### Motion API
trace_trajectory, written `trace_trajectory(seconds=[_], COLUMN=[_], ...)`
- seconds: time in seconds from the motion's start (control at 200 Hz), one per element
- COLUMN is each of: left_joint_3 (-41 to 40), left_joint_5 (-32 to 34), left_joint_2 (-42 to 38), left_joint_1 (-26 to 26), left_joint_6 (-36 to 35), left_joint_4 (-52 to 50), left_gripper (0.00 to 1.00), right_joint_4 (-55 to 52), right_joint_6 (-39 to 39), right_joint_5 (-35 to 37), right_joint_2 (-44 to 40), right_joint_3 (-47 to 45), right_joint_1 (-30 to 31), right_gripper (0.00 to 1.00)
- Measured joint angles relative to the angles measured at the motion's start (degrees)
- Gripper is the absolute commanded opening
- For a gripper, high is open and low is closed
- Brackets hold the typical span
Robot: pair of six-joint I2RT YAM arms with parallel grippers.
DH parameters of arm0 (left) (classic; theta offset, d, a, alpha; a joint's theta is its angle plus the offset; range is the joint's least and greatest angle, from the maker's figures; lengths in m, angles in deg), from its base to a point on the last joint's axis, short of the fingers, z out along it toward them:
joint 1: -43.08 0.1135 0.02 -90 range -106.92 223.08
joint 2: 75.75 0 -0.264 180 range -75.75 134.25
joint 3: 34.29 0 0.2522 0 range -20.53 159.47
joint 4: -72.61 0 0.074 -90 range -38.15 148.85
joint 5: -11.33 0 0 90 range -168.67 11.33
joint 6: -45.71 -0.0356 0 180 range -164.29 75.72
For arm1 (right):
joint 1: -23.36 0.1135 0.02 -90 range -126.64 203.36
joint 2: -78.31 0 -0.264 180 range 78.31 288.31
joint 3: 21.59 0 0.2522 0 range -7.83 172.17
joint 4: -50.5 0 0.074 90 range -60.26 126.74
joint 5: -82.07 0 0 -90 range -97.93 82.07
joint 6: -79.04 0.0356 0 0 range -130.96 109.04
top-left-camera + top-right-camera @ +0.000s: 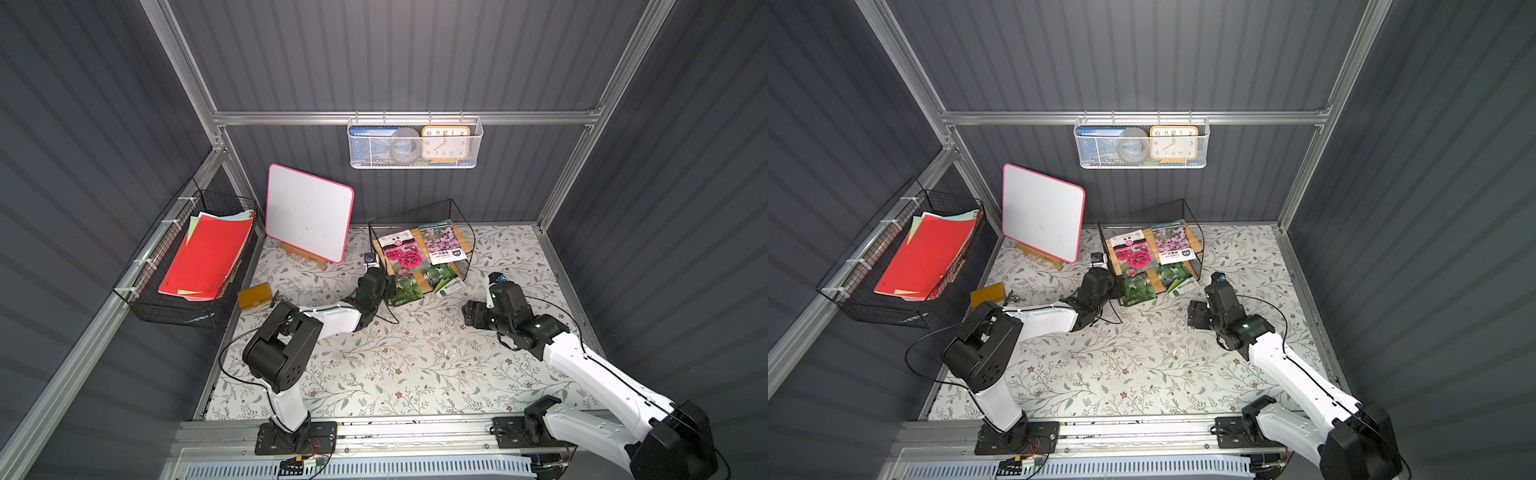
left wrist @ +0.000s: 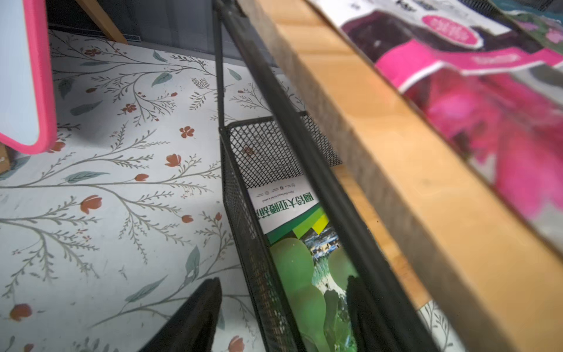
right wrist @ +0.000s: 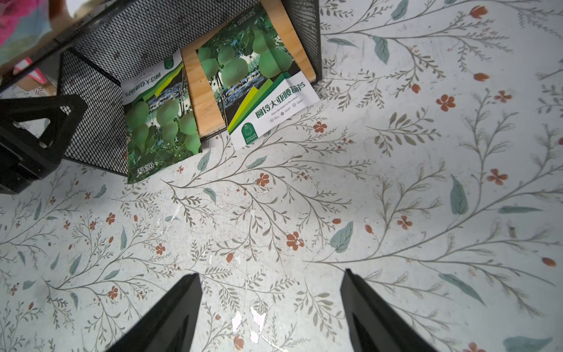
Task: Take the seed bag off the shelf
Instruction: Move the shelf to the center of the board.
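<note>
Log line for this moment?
left gripper: open at lower-tier green seed bag, no grip | right gripper: open, empty, above mat | shelf: nothing taken off yet

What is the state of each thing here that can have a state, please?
shelf, upright, both boards loaded
left gripper, jaws open astride the shelf's mesh side wall
right gripper, jaws open, holding nothing
pink seed bag, flat on upper board
lilac seed bag, flat on upper board
green seed bag beside left gripper, on lower board, overhanging its front
second green seed bag, same
whiteboard, blank

Grey ribbed walls (image 1: pixel 415 54), floral tabletop (image 1: pixel 415 365)
</note>
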Motion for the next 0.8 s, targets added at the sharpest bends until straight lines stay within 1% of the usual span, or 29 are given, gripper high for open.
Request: trace_trajectory(seconds=[0.21, 0.38, 0.54, 0.705, 0.8], left_joint_3=[-0.37, 2.16, 6.78, 8.7, 9.05], left_joint_5=[0.35, 1.16, 0.94, 0.17, -0.37], left_joint_2=[0.68, 5.42, 10.47, 11.74, 11.85], left_joint_1=[0.07, 0.24, 2.6, 5.79, 6.54], left_joint_6=[-0.02, -0.74, -3.04, -5.51, -6.91], left_joint_4=[1.07, 3.37, 4.02, 4.5, 5.25], left_gripper=[0.71, 0.71, 0.71, 0.71, 0.71], right_joint_4=[1.33, 1.57, 1.57, 1.57, 1.57], right_joint_6=[1.99, 2.43, 2.4, 2.29, 2.25], right_joint_5=[-1.7, -1.64, -1.01, 0.11, 0.74], right_joint_2=[2.71, 2.89, 2.62, 2.43, 2.29], right_joint_3=[0.0, 0.0, 0.0, 0.0, 0.0], right_joint_1=[0.0, 0.0, 0.0, 0.0, 0.0], right_gripper=[0.78, 0.78, 0.78, 0.78, 0.78])
